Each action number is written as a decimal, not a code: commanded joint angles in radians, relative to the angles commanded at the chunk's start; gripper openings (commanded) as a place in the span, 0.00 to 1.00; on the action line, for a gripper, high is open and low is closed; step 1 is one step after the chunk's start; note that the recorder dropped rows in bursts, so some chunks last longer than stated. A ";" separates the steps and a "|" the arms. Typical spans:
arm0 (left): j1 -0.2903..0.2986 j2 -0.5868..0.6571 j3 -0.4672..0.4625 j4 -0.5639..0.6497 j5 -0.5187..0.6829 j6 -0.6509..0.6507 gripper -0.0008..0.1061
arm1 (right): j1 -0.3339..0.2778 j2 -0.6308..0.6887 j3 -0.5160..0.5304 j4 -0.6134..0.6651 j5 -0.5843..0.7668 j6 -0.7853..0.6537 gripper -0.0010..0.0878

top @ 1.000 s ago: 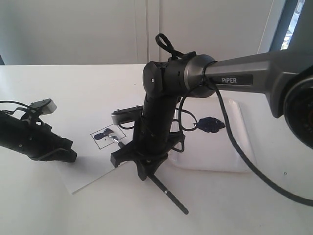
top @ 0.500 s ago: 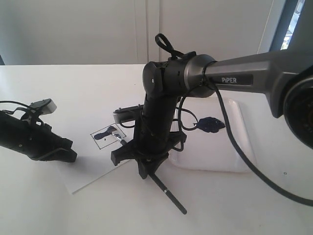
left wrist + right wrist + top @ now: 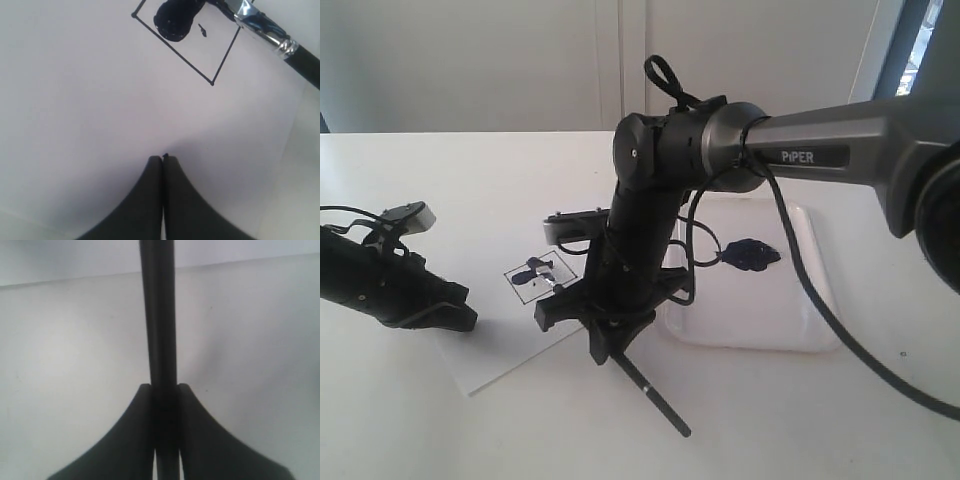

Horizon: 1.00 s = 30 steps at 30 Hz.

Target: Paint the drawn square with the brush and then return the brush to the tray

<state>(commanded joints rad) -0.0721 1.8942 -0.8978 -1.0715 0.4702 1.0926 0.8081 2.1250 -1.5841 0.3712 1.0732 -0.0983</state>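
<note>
The drawn square, a thin black outline on a white paper sheet, lies left of centre in the exterior view. A dark paint smear fills one corner region and most of the interior is blank, so the painting step is judged to be under way and far from finished. The brush reaches into the square with its silver ferrule at the outline's edge. Its black handle slants down toward the lower centre of the frame, a slant that would let the bristles drag flat across the paper. The right claw grips the handle partway along, pinching it from both sides, with the wrist pointing steeply downward so the tip can bear on the sheet. The left claw, at the left of the exterior view, is closed on nothing, its fingertips together. Whether it touches the sheet cannot be told, nor whether it steadies the paper. The tray, right of centre just beside the sheet, carries a dark paint blob and awaits the brush. All rest on the white worktop.
</note>
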 joint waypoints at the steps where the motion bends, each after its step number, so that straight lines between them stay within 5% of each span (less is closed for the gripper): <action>1: 0.000 0.000 0.000 0.000 0.004 0.000 0.01 | 0.006 0.000 0.000 0.000 0.001 0.000 0.01; 30: 0.000 0.000 0.000 -0.001 0.014 -0.004 0.01 | 0.049 0.027 0.000 -0.055 -0.002 0.053 0.01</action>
<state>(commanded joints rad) -0.0721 1.8942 -0.8978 -1.0724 0.4845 1.0887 0.8571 2.1520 -1.5841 0.3161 1.0709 -0.0454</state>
